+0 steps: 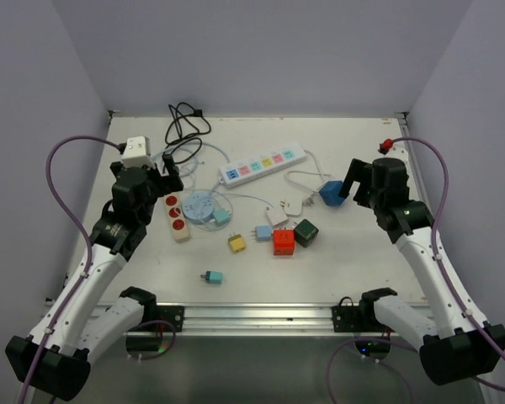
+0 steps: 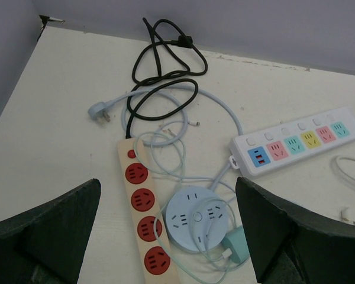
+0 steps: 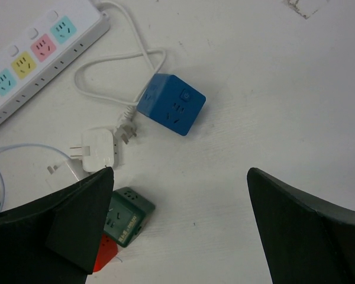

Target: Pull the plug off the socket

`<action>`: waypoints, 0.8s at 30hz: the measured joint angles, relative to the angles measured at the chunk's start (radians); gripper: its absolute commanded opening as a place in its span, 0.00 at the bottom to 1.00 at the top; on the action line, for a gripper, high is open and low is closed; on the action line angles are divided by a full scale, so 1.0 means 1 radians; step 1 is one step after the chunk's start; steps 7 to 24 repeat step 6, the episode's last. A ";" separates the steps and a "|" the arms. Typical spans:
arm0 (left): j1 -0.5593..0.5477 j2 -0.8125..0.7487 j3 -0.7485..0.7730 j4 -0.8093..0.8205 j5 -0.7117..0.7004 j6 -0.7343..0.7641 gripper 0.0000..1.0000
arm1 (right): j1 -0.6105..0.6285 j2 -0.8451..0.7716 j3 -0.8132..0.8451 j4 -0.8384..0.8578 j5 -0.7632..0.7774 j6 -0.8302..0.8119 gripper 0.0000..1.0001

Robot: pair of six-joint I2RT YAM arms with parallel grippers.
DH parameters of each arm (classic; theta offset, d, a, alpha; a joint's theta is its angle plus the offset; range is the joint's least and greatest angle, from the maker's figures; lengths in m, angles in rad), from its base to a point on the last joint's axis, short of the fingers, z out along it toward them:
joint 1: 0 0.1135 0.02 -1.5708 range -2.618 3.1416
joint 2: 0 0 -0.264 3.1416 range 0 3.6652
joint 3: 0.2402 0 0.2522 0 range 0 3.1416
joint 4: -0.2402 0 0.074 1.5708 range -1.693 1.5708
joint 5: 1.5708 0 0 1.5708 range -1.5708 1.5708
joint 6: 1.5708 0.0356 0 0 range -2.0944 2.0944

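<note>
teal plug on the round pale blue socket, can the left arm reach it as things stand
Probably yes: the open left gripper hovers close by; the teal plug sits exposed beside the round pale blue socket, only thin cable nearby.

A white table (image 1: 353, 261) sits boxed by pale lavender panels: a back wall (image 1: 261, 50) at twelve o'clock, side walls (image 1: 25, 84) at nine and three. An aluminium rail (image 1: 252, 313) edges it at six. Soft, even light.

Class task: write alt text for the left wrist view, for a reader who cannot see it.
The open left gripper hovers over a round blue socket with a teal plug at its rim. A red-socket strip lies left of it, a white strip to the right, a black cable behind.
</note>
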 measured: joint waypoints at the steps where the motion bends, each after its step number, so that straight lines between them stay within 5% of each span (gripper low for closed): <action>1: 0.000 0.000 0.000 0.000 -0.001 0.000 0.99 | 0.000 0.013 0.000 0.000 -0.003 0.000 0.99; 24: 0.000 0.003 0.000 0.000 -0.002 0.001 0.99 | 0.000 0.051 0.000 -0.006 -0.013 0.000 0.99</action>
